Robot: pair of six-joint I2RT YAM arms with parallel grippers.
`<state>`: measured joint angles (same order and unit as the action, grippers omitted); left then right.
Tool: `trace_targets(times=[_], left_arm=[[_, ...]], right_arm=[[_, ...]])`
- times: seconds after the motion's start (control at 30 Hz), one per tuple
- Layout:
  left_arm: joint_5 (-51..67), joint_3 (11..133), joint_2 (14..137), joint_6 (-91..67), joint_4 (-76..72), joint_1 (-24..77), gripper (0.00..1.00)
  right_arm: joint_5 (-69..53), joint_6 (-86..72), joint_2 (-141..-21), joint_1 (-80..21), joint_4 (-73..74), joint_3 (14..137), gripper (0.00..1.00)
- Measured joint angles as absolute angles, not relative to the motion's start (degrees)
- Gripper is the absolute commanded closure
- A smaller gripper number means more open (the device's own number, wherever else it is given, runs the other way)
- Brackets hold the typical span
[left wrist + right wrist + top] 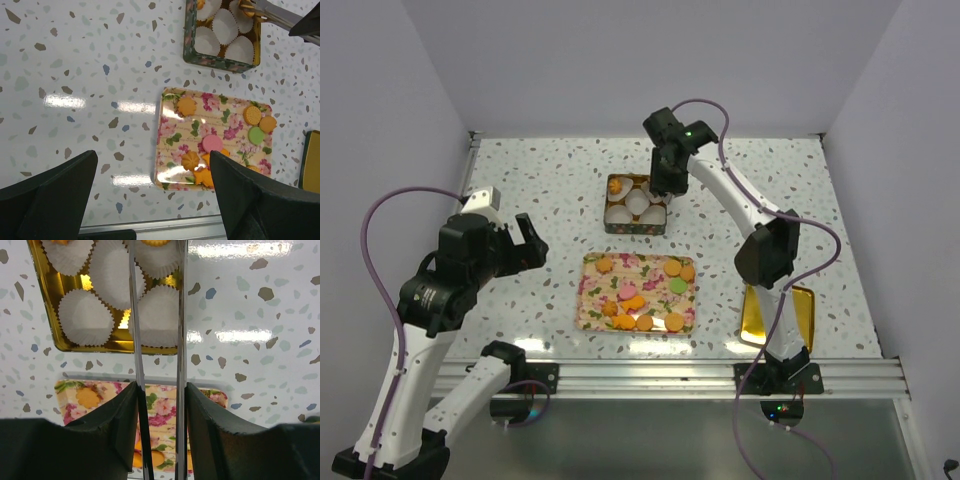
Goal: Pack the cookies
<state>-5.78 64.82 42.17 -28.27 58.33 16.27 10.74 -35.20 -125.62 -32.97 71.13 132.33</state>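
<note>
Nearest us, our left gripper (154, 159) hangs with its two dark fingers (55, 195) spread wide and nothing between them, above the speckled white terrazzo table (75, 75). Just beyond those fingertips, slightly to their right, lies the rectangular floral-print tray (172, 130), carrying most of the flat orange, pink and green cookies (212, 143) scattered loose over it. Right of the tray, beneath our right arm, rests a flat gold metal lid (777, 318). Farther out, our right gripper (161, 386) is clamped on a pair of thin metal tongs (181, 340), which run straight forward from between its fingers. Under those blades sits the square floral tin with a gold inside (100, 348), filled with white fluted paper cups (85, 317). At the tongs' far tips we see a single round orange cookie (157, 242) over a cup; whether it is pinched or resting there we cannot tell.
</note>
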Motion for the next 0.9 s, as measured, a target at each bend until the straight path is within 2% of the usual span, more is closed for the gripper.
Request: trace_targets(times=[0.47,0.9], left_arm=[[-5.9,65.5,41.8,-28.3,58.6,16.3,0.0],[-6.5,67.2,39.0,-28.3,60.8,16.3,0.0]], right_arm=[[10.9,-34.9,-125.6,-32.7,71.2,133.6,0.5],[11.0,-35.0,-118.7,-32.9,71.0,128.4,0.51]])
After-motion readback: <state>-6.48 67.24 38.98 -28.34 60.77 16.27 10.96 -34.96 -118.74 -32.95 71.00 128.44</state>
